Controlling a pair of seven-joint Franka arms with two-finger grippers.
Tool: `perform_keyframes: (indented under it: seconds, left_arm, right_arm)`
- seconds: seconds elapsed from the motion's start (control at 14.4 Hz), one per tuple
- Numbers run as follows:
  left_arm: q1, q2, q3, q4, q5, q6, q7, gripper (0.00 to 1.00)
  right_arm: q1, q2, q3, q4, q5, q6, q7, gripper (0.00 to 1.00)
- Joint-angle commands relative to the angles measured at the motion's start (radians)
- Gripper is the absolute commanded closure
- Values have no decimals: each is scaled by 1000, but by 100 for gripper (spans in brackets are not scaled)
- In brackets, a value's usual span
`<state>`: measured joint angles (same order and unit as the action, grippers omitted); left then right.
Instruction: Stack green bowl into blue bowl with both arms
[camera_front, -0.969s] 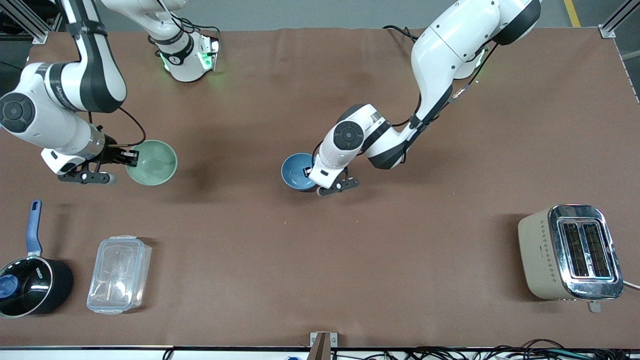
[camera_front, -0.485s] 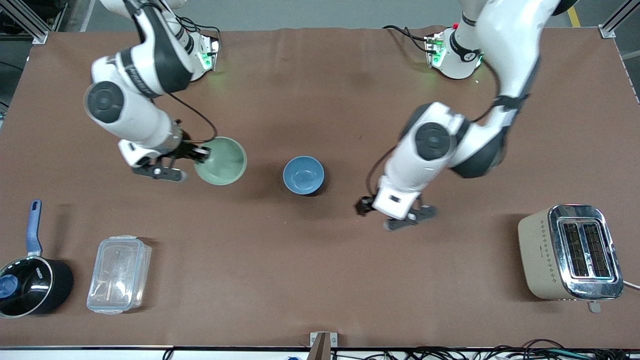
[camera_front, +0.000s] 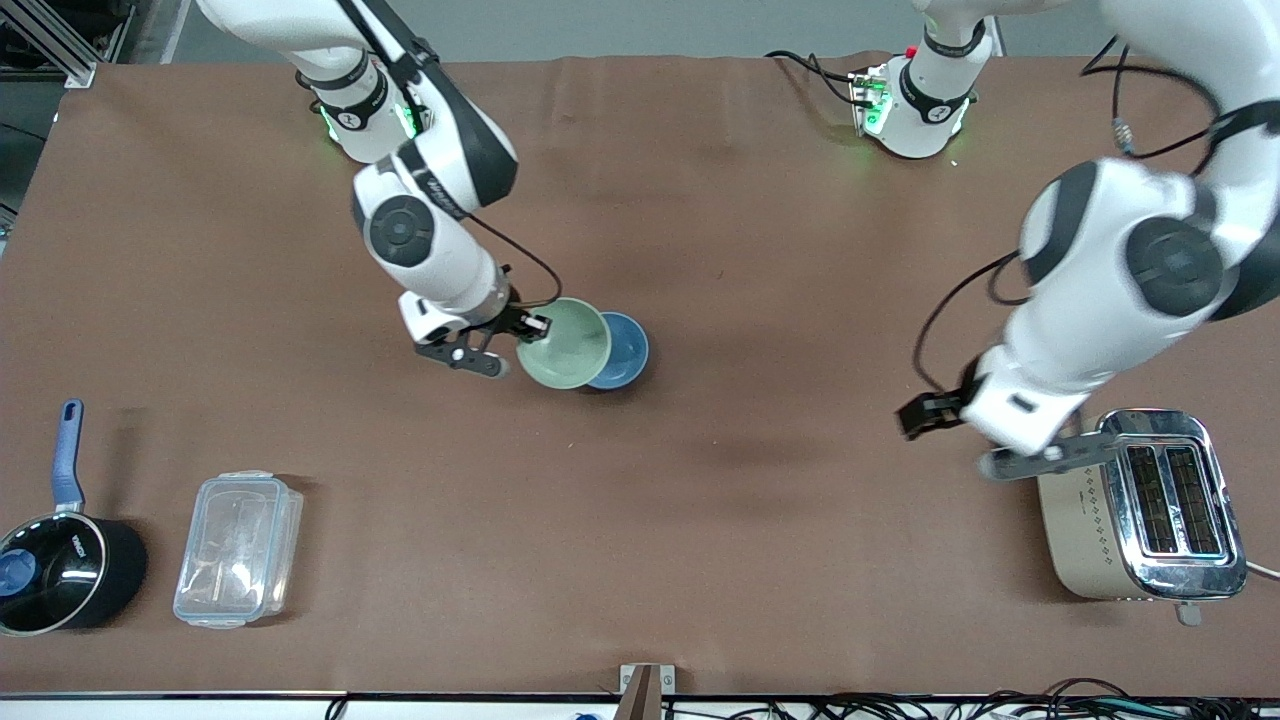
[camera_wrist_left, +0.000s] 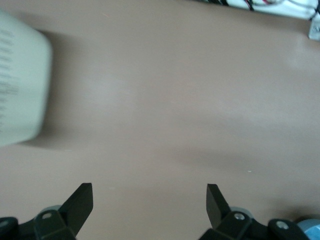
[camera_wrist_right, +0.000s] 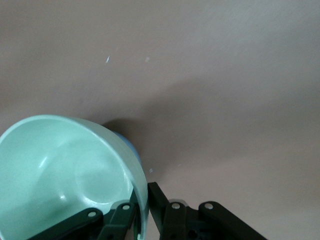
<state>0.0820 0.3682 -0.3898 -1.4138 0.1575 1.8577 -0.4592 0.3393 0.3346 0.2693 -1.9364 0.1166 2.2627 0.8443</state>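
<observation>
My right gripper (camera_front: 533, 326) is shut on the rim of the pale green bowl (camera_front: 563, 343) and holds it tilted in the air, partly over the blue bowl (camera_front: 628, 352). The blue bowl sits on the brown table mid-table, half hidden by the green one. In the right wrist view the fingers clamp the rim of the green bowl (camera_wrist_right: 60, 170) at my right gripper (camera_wrist_right: 145, 194), and a sliver of the blue bowl (camera_wrist_right: 130, 145) shows under it. My left gripper (camera_front: 925, 413) is open and empty over the table beside the toaster; its fingers (camera_wrist_left: 82, 200) stand wide apart.
A beige and chrome toaster (camera_front: 1140, 505) stands toward the left arm's end, also blurred in the left wrist view (camera_wrist_left: 20, 85). A clear plastic container (camera_front: 238, 548) and a black saucepan with a blue handle (camera_front: 60, 565) stand toward the right arm's end, near the front camera.
My right arm has carried the green bowl across the table until it overlaps the blue bowl. My left arm has left the blue bowl and swung away to beside the toaster.
</observation>
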Motion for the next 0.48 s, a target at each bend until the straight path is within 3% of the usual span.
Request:
perform_keyframes:
  seconds: [0.0,0.42]
  left_arm:
    - [60,-119,-7,-24,16,-92,98,0]
    - [100,-239,0,5,10,-288,249,0]
  right_arm:
    - [40,23,-2,4,8,36,39,100]
    - [84,52,-4,-46,-2,110,56,100]
